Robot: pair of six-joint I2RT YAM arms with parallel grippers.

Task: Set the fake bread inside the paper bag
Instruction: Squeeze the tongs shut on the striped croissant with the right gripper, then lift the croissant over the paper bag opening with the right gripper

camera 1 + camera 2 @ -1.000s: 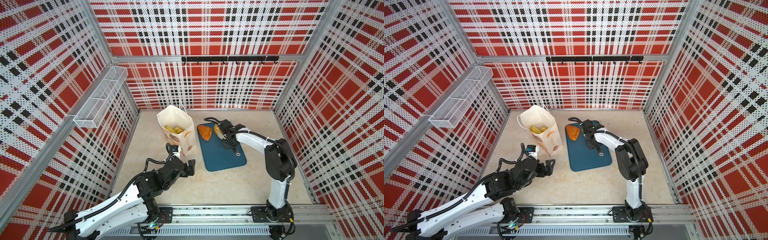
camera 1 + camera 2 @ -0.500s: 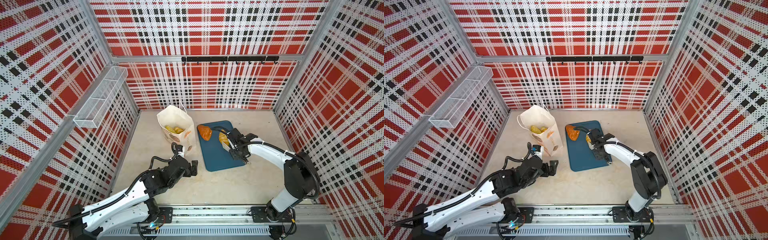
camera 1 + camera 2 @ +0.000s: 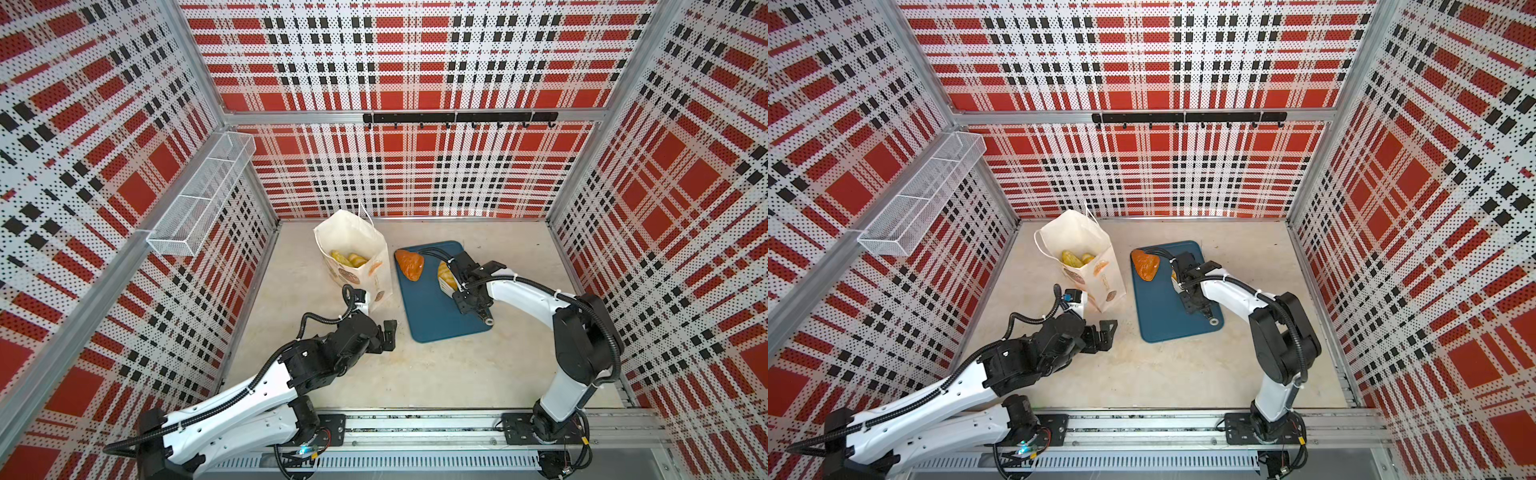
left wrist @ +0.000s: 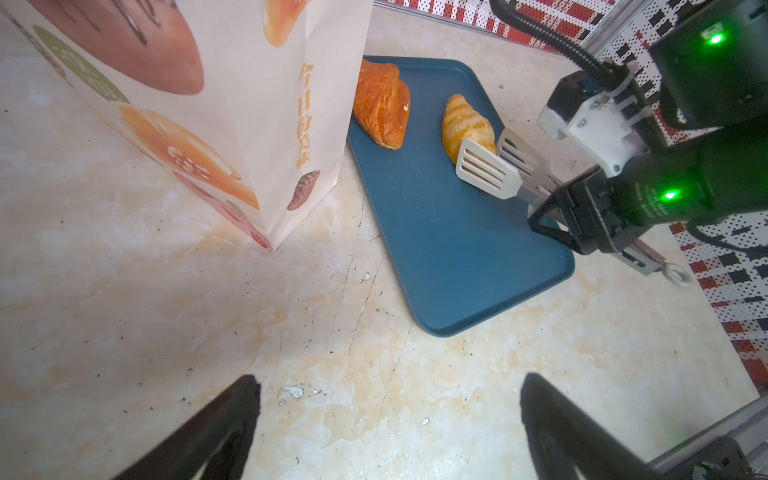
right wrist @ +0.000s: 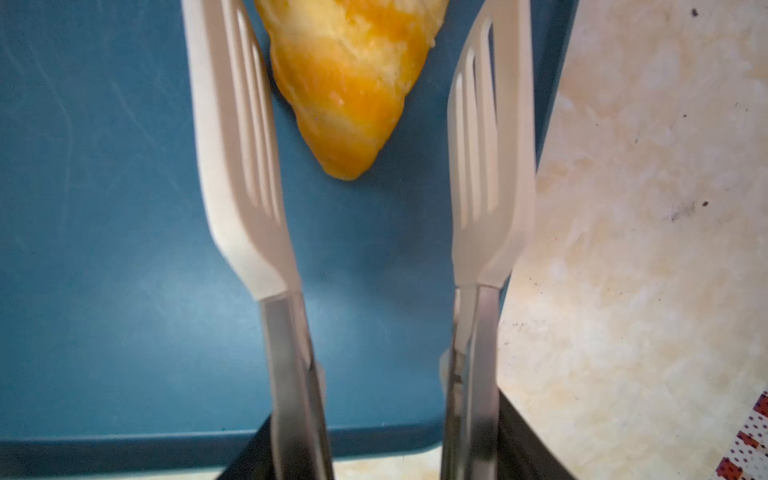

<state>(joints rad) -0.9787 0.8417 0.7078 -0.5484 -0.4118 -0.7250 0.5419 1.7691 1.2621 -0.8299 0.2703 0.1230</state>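
Marble-look tabletop (image 3: 415, 374) carries a blue tray (image 3: 432, 320), and your croissant (image 3: 444, 271) lies on it, just right of centre in a top view, near the paper bag (image 3: 376, 274). Likely light, firm and slick: squeeze across its thick middle. Your right gripper (image 3: 468, 296) clamps the tongs (image 4: 490, 174), blades apart either side of its tip; your left gripper (image 4: 389, 377) gapes empty.

Only the tip of the croissant (image 4: 467, 120) lies between the parted blades of the tongs (image 4: 488, 170), bare tray (image 4: 457, 257) lies open behind them, and past one blade the orange-brown pastry (image 4: 380, 104), then the paper bag (image 4: 257, 83), block passage.
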